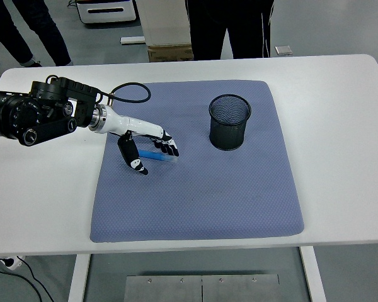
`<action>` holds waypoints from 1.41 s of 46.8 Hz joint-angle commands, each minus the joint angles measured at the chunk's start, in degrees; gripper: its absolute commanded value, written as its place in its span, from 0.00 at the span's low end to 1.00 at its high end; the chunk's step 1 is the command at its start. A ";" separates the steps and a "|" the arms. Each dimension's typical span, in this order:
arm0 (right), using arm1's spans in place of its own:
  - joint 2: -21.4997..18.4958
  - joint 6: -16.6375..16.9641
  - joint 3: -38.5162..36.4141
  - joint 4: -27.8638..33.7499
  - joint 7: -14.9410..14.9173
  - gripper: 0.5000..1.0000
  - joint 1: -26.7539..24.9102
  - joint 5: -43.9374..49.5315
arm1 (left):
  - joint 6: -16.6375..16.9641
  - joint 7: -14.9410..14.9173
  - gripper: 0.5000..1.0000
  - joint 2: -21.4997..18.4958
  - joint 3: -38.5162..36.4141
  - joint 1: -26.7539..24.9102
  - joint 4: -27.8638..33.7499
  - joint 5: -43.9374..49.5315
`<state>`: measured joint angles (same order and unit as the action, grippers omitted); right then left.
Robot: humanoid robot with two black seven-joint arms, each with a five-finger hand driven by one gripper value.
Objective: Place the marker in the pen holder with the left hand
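Observation:
A blue marker (152, 155) lies on the blue-grey mat (201, 195), left of centre. My left hand (155, 158) comes in from the left on a white wrist and sits right over the marker. Its fingers (169, 148) curl down across the marker's right part, and the thumb (136, 163) stands on the near side. The marker still rests on the mat. The black mesh pen holder (229, 122) stands upright to the right of the hand, apart from it. My right arm is out of view.
The black left forearm (38, 116) with a looped cable (129, 92) lies over the table's left side. The white table (340, 126) surrounds the mat. People's legs show beyond the far edge, beside a cardboard box (169, 53).

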<state>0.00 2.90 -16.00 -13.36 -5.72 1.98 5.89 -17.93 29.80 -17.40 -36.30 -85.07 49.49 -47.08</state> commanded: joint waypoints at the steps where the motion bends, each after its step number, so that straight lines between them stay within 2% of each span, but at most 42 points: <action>1: 0.00 0.00 0.00 0.00 0.01 1.00 -0.05 0.00 | 0.00 0.17 0.62 -0.09 0.00 0.08 0.00 -0.03; 27: 0.00 0.00 0.00 0.00 0.01 1.00 0.04 0.00 | 1.58 0.61 0.61 -0.09 -0.09 0.08 -0.09 -4.60; 30: 0.00 0.00 0.00 0.00 0.01 1.00 0.04 0.00 | 2.19 0.61 0.56 -0.18 -0.09 0.08 -0.09 -6.71; 36: 0.00 0.00 0.00 0.00 0.01 1.00 0.04 0.00 | 2.99 0.53 0.54 -0.09 -0.09 0.08 -0.09 -7.59; 54: 0.00 0.00 0.00 0.00 -0.08 1.00 -0.05 0.00 | 4.22 0.18 0.51 0.18 -0.17 0.61 -0.09 -9.08; 56: 0.00 0.00 0.00 0.00 0.01 1.00 0.04 0.00 | 4.75 0.18 0.46 0.18 -0.17 0.78 -0.09 -9.79; 66: 0.00 -0.08 0.00 0.00 0.01 1.00 -0.05 0.00 | 4.75 0.18 0.37 0.18 -0.17 0.78 -0.09 -9.87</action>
<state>0.00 2.90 -16.00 -13.36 -5.76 1.98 5.89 -13.14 29.97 -17.22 -36.47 -84.31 49.39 -56.95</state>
